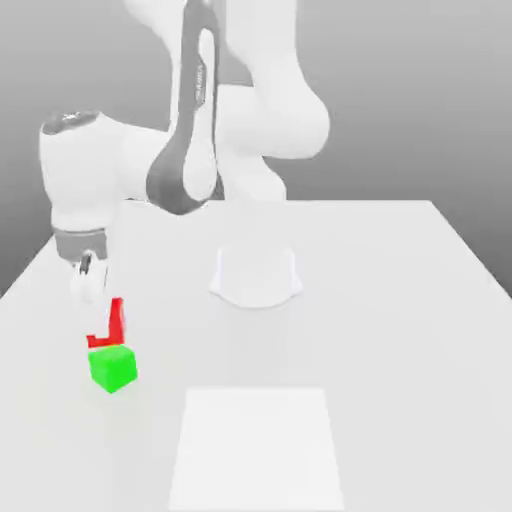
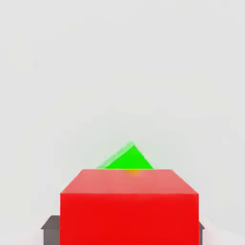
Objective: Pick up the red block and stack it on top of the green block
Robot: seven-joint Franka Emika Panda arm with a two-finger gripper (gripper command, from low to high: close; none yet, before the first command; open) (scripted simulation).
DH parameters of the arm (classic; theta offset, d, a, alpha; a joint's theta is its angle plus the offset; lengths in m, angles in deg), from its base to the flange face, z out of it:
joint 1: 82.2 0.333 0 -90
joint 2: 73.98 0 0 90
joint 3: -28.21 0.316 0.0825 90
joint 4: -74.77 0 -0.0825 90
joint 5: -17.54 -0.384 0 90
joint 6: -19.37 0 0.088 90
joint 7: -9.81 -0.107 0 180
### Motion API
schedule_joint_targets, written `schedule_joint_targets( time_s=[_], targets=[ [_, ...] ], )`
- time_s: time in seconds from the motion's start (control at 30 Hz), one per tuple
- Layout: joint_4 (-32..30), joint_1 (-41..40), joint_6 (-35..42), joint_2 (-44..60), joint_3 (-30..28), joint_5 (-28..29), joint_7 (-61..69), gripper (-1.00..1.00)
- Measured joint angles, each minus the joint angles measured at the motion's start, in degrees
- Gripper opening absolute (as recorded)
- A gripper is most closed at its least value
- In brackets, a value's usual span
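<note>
The red block (image 1: 117, 318) hangs in my gripper (image 1: 100, 320) at the exterior view's left, with a white finger covering most of its near face. My gripper is shut on it. Directly below sits the green block (image 1: 112, 368) on the white table, its top nearly touching the red block's underside. In the hand view the red block (image 2: 129, 206) sits between dark finger pads (image 2: 50, 228), and a corner of the green block (image 2: 127, 160) peeks out beyond it.
The arm's round white base (image 1: 255, 277) stands mid-table, to the right of the blocks in the exterior view. A paler square patch (image 1: 258, 450) lies on the table (image 1: 400, 330) near the front edge.
</note>
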Motion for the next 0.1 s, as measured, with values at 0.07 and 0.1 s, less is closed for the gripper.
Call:
schedule_joint_targets(
  time_s=[0.07, 0.1],
  targets=[
    [0.0, 0.2, -1.2, 1.3, 0.0, -1.0, 0.7, 1.0],
    [0.0, 0.2, -1.2, 1.3, 0.0, -1.0, 0.7, 1.0]
  ],
)
